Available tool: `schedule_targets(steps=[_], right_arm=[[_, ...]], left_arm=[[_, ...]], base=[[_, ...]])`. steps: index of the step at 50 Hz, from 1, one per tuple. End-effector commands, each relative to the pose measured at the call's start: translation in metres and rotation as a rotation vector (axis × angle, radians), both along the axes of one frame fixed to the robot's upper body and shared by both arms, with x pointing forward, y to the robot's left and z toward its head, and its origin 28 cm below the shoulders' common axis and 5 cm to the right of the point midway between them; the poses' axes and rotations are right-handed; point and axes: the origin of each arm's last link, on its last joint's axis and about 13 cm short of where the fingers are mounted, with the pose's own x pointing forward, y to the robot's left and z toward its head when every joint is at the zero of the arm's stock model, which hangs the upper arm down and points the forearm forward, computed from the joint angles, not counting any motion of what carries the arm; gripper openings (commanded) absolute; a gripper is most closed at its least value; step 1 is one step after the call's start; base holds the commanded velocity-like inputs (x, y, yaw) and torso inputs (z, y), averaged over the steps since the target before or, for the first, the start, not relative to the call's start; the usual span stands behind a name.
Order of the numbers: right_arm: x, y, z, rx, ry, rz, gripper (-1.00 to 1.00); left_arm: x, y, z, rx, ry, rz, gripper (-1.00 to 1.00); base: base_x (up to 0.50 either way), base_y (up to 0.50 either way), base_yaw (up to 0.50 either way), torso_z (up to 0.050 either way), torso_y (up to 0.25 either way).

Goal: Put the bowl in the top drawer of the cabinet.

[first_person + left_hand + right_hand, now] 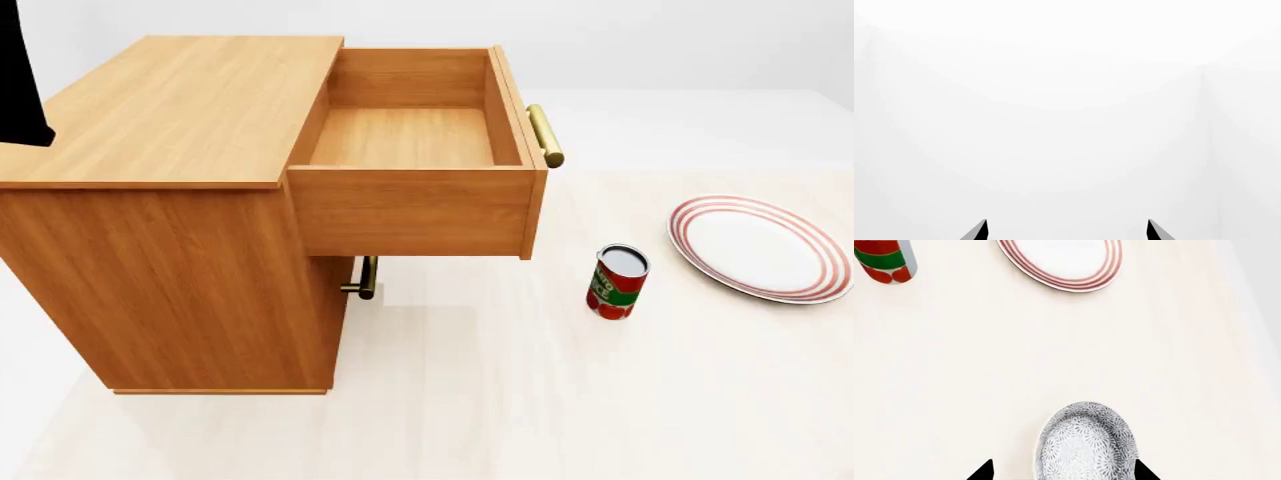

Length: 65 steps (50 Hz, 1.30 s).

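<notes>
Right gripper [1062, 475]: I am seeing its black tips standing apart, flanking the speckled grey-black round bowl [1086, 445]; contact unclear.
Left gripper [1067, 232]: tips spread, facing blank white.
Table [561, 400]: carrying a red-green can [617, 282] and red-rimmed white plate [761, 247].
Orange-brown wooden cabinet [160, 200]: its brass-handled top drawer [407, 140] is standing open, holding nothing.

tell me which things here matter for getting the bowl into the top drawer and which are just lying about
For the job:
bowl, between the right gripper fingertips
top drawer, pulled open and empty
cabinet

Lying about:
can, upright on the table
red-rimmed plate, beside the can
</notes>
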Motion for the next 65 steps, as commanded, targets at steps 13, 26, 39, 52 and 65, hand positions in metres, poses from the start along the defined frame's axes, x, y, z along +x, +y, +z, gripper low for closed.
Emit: schedule_targets(steps=[13, 26, 39, 52, 65], right_arm=[[0.014, -0.005, -0.072, 0.001, 0.081, -0.024, 1.0], [0.006, -0.01, -0.107, -0.058, 0.149, -0.026, 1.0], [-0.002, -0.013, -0.126, -0.138, 0.177, -0.028, 1.0], [0.001, -0.011, -0.15, -0.14, 0.208, -0.013, 1.0], [0.012, -0.006, -0.171, -0.188, 0.219, 0.042, 1.0]], left_arm=[[0.001, -0.001, -0.001, -0.003, -0.001, -0.001, 1.0], [0.001, -0.002, -0.002, -0.008, 0.0, -0.002, 1.0], [0.002, -0.002, -0.003, -0.008, 0.005, -0.001, 1.0], [0.004, -0.002, -0.005, -0.012, 0.012, -0.002, 1.0], [0.003, -0.001, -0.006, -0.016, 0.017, -0.002, 1.0]], base=[[0.0, 0.0, 0.0, 0.0, 0.0], [0.0, 0.0, 0.0, 0.0, 0.0], [0.0, 0.0, 0.0, 0.0, 0.0], [0.0, 0.0, 0.0, 0.0, 0.0], [0.0, 0.0, 0.0, 0.0, 0.0]])
